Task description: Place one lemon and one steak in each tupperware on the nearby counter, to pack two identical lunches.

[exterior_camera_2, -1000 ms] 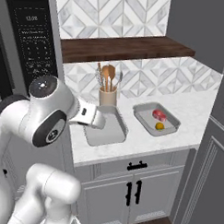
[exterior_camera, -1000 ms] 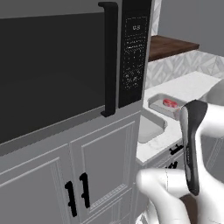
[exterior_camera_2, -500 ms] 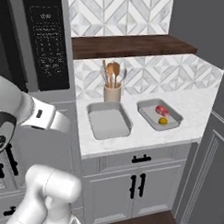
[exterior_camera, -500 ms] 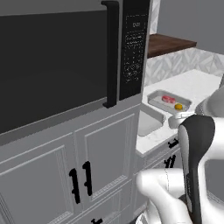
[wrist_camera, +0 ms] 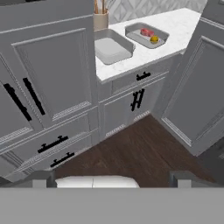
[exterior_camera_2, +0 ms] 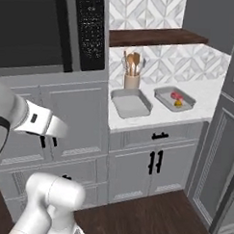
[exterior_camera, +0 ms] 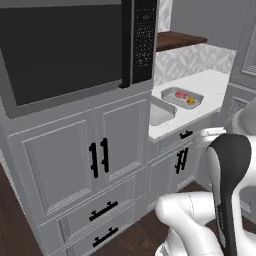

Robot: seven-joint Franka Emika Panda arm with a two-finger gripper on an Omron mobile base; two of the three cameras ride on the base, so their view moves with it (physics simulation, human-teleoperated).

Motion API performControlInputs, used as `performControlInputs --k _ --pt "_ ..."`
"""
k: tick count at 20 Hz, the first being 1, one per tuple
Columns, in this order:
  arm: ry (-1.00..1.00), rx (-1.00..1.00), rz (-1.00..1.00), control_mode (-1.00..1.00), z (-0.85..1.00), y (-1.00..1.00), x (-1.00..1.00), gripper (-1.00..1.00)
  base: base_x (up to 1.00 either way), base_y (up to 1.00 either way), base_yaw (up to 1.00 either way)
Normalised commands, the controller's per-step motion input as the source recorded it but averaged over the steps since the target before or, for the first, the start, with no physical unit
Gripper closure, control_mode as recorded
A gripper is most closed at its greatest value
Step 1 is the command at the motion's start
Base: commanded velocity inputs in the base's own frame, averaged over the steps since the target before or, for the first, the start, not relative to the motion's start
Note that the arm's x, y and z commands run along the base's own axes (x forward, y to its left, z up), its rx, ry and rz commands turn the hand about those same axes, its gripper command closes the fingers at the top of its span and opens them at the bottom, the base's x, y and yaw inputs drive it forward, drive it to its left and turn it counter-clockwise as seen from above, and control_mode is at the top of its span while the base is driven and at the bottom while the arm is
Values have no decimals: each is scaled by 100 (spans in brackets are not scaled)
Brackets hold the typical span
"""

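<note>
Halfway, by the look of it. On the counter [exterior_camera_2: 211, 101] sit two tupperware trays side by side. The right-hand tray [exterior_camera_2: 174, 99] holds one lemon [exterior_camera_2: 178, 104] & one steak [exterior_camera_2: 175, 95], touching or nearly so – that lunch looks packed. The left-hand tray [exterior_camera_2: 130, 103], just in front of the utensil crock [exterior_camera_2: 131, 81], is bare inside. So what's left, I'd judge: one more lemon + one more steak into that one; no spare pieces show from here.

Looks: both trays shallow, pale grey, rounded corners, raised rims, lying flat near the counter's front edge. Lemon is a small yellow ball, steak a red-pink slab. Hand view gives same picture – filled tray [wrist_camera: 147, 35] far side, empty tray [wrist_camera: 113, 48] nearer the tall cabinet.

Claw [wrist_camera: 113, 178]: tips far apart at bottom of hand view, spread wide, nothing between them. It hangs low over the dark wood floor [wrist_camera: 131, 148], well apart from the counter.
</note>
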Motion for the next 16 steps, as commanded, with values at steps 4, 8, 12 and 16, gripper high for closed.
performControlInputs --k 4,8,12,16 --pt "0 0 0 100 0 0 0 -100 -98 -42 -26" --pt "0 0 0 100 0 0 0 -100 -53 -85 -46" --pt "0 0 0 100 0 0 0 -100 -29 -66 -65" --pt "0 0 0 100 0 0 0 -100 -1 -15 -86"
